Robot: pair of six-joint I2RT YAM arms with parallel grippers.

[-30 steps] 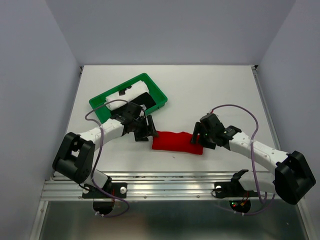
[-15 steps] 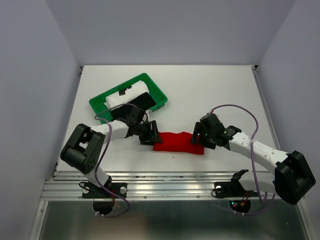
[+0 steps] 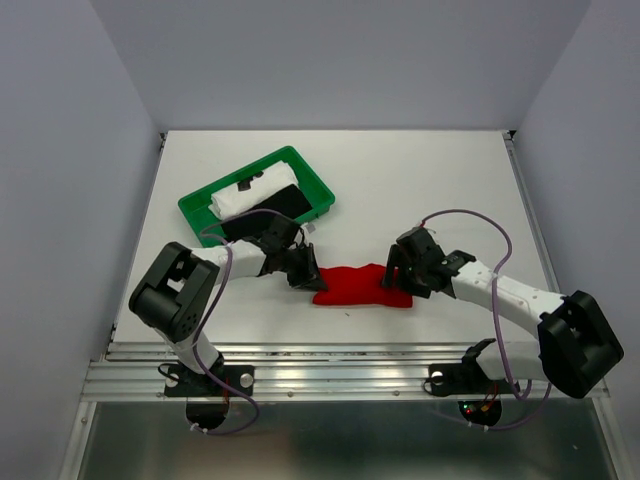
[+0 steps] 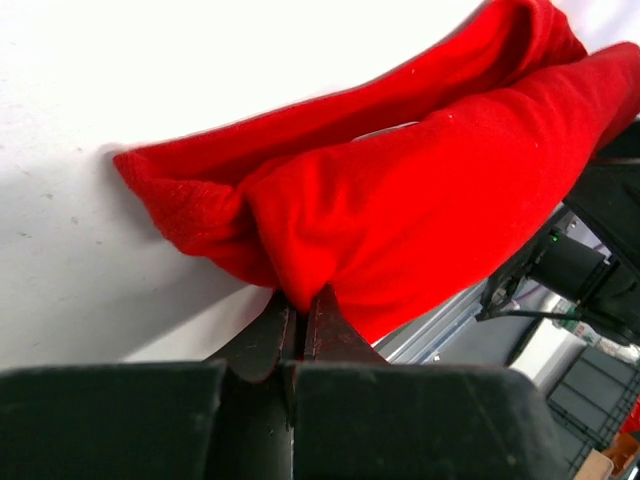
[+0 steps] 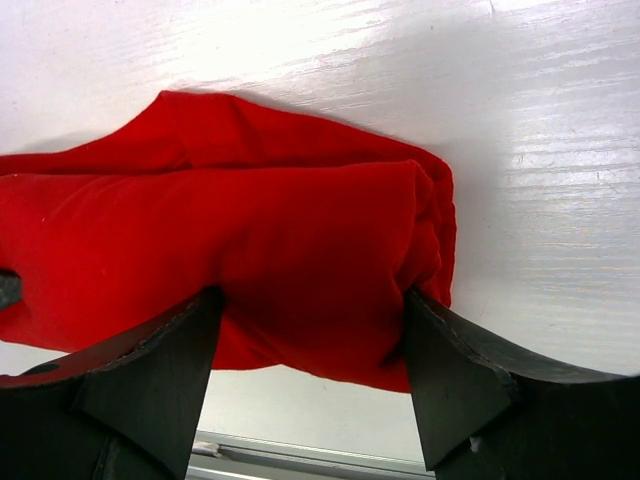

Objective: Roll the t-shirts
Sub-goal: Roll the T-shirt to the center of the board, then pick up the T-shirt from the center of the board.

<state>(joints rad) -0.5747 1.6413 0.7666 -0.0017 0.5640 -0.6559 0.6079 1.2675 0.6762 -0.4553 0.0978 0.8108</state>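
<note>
Your left gripper [image 4: 302,302] has its fingers pressed together, their tips meeting right at the t-shirt's [image 4: 420,200] lower fold. You cannot tell whether cloth is caught. The t-shirt lies bunched in a thick roll, with white table [image 4: 150,70] above it.

walls [image 3: 340,60]: pale lilac; table [image 3: 420,170]: white, matte; front rail [image 3: 340,375]: bare metal
</note>
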